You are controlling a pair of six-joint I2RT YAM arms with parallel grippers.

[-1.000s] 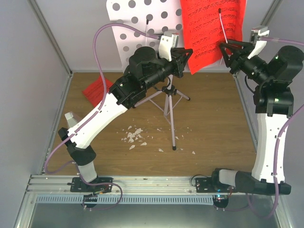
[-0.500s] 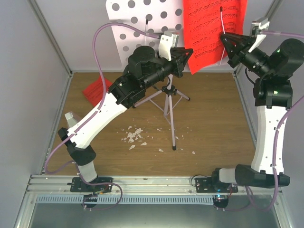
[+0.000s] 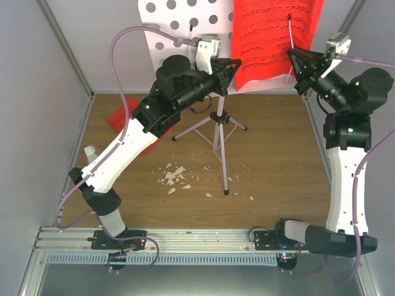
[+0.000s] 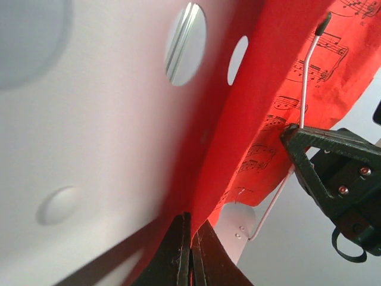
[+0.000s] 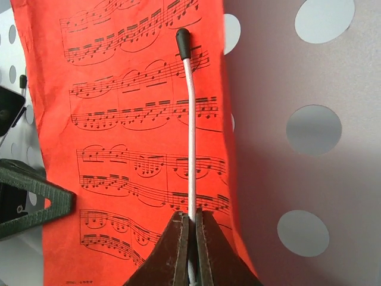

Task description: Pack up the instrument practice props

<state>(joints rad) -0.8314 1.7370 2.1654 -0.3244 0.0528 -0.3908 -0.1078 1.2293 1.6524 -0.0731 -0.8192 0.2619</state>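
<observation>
The pale perforated music-stand plate [image 3: 179, 28] stands on silver tripod legs [image 3: 220, 140] at the back. A red sheet of music [image 3: 271, 37] lies against it. My left gripper [image 3: 234, 64] is shut on that sheet's lower left edge; the left wrist view shows the jaws [image 4: 190, 238] pinching red paper [image 4: 262, 101]. My right gripper [image 3: 293, 57] is shut on the stand's thin white page-holder wire [image 5: 190, 119], which lies over the sheet [image 5: 131, 149]. More red sheets [image 3: 120, 116] lie on the floor at left. A small white metronome [image 3: 91, 152] stands by the left arm.
White crumbs [image 3: 174, 176] are scattered on the wooden floor in front of the tripod. Grey walls and metal frame posts close in the left, right and back. The right gripper also shows in the left wrist view [image 4: 333, 173], close to the left one.
Both grippers have risen a little. The left one moved up and left with the sheet's corner, and the red sheet now bows away from the plate at its lower edge.
</observation>
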